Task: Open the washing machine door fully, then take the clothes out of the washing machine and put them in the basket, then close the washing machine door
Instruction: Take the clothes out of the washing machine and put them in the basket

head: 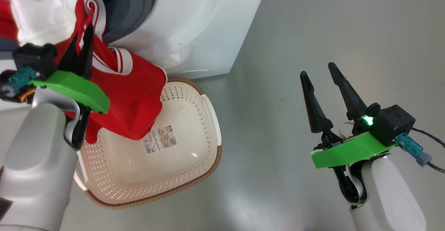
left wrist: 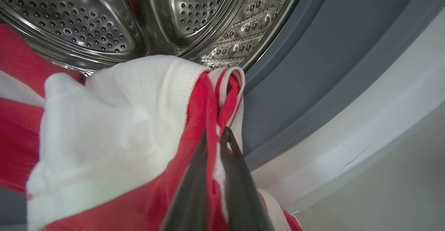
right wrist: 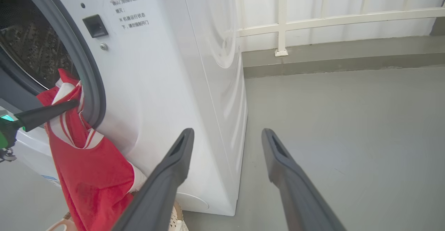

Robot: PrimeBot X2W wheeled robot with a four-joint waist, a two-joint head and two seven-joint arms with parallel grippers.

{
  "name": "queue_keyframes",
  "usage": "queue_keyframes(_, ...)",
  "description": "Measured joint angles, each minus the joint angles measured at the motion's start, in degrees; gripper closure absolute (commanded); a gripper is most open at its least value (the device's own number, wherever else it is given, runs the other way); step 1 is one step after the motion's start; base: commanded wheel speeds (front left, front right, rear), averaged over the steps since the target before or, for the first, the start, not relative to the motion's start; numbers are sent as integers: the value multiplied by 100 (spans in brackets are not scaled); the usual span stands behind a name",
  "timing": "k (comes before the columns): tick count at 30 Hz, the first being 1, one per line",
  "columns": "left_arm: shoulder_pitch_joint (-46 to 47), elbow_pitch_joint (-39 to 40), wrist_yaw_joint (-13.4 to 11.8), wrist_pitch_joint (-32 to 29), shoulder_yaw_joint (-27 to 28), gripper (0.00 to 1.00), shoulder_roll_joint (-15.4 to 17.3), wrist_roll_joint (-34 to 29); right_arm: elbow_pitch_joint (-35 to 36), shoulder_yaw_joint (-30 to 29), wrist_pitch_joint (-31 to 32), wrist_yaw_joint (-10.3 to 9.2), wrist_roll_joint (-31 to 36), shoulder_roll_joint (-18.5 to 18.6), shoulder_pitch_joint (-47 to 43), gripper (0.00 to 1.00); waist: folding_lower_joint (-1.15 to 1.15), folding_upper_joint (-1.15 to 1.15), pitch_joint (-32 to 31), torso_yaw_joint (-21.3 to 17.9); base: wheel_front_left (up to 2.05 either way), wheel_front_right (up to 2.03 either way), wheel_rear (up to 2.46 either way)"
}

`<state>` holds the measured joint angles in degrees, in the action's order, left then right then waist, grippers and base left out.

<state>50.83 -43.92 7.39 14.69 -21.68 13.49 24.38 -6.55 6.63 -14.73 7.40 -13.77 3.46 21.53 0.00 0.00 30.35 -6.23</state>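
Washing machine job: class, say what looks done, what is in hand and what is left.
Done: the washing machine stands open. In hand: the left claw is shut on the clothes, hanging from the drum over the basket. Left: dropping them in, shutting the door. The right claw is open.

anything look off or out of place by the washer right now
Nothing spilled or broken. Only the clothes look untidy: they trail out of the washer over the grey gasket, hanging down toward the basket, pinched in the shut left pincer.
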Motion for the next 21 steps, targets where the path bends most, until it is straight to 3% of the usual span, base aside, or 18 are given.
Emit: queue_keyframes(21, -1582, 765, 0, 0, 343, 100, -100, 97, -35, -22, 0, 1, 21, 0, -21, 0, 0, 0, -100, 186, 0, 0, 0)
